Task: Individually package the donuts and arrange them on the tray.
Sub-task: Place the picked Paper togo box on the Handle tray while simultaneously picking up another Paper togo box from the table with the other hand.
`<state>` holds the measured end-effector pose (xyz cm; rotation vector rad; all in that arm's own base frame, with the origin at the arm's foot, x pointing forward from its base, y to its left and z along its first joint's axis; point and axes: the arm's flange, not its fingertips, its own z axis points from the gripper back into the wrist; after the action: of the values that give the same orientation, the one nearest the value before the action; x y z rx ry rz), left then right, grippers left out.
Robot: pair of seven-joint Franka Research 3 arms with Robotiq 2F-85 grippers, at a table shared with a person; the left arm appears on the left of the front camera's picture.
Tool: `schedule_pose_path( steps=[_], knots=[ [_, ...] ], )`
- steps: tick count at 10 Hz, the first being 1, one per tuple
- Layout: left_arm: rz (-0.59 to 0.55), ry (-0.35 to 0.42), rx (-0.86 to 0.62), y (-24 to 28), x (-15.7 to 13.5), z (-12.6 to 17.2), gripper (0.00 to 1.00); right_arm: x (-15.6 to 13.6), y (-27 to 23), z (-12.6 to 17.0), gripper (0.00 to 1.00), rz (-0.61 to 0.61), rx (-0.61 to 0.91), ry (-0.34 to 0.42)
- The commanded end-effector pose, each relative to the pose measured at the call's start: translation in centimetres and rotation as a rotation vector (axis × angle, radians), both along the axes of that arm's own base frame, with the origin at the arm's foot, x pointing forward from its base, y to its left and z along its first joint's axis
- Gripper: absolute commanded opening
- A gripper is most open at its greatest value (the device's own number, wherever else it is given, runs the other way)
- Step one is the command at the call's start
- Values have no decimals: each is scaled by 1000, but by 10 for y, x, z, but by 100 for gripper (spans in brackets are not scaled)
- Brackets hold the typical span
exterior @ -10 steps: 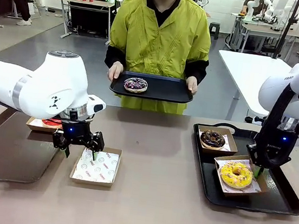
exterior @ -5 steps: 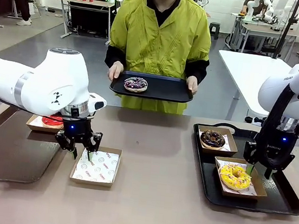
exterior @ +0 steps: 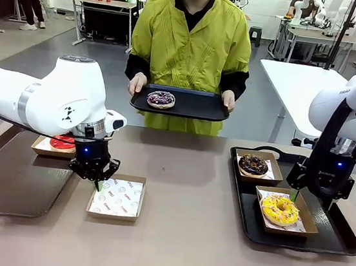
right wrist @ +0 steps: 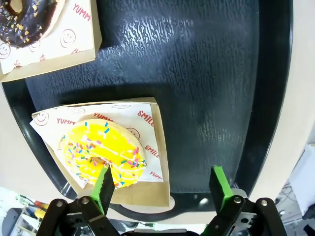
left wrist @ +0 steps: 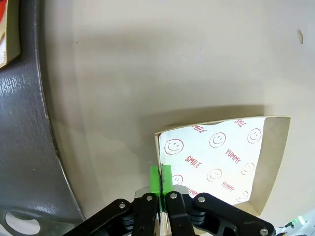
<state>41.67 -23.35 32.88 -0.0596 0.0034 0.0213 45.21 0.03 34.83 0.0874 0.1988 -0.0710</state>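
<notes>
While my left hand (exterior: pixel 97 179) is pinched shut on the left rim of the shallow brown cardboard box lined with smiley-printed white paper (exterior: pixel 117 197) on the tan counter (exterior: pixel 178 237), my right hand (exterior: pixel 314 196) hangs with its fingers spread wide and empty above the yellow-frosted sprinkled ring donut (exterior: pixel 280 209), boxed on the black plastic tray (exterior: pixel 340 240) beside the dark chocolate donut (exterior: pixel 253 163). Behind my left hand sits the glossy red donut (exterior: pixel 64 142). Across the counter, a person holds a second black tray (exterior: pixel 200 107) carrying the purple drizzled donut (exterior: pixel 161 99).
</notes>
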Motion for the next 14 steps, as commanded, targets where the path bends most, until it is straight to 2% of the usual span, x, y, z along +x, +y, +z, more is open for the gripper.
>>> schedule_pose_path(
  steps=[1, 3, 4, 5, 7, 9, 11, 14],
  knots=[
    [-3, 26, -17, -2, 3, 3, 0, 2, -2, 3, 100, 15, 37, 5],
    [10, 50, -26, -1, 4, 11, 0, 0, -4, 11, 100, 7, 75, -29],
    [3, 70, -82, 6, 5, 30, 0, -5, -11, 26, 100, 44, 168, -33],
    [-11, 49, -121, 15, 4, 63, 0, -14, -29, 50, 100, 99, 324, -31],
    [-44, -1, -151, 27, 4, 123, 0, -34, -73, 93, 100, 134, 578, -99],
    [-70, -41, -116, 30, 9, 179, 0, -55, -128, 116, 100, 160, 822, -179],
    [-129, -59, -96, 22, 23, 215, 0, -75, -176, 112, 100, 202, 984, -250],
    [-117, -84, -81, 14, 61, 241, 0, -104, -220, 81, 100, 183, 1117, -350]
  ],
)
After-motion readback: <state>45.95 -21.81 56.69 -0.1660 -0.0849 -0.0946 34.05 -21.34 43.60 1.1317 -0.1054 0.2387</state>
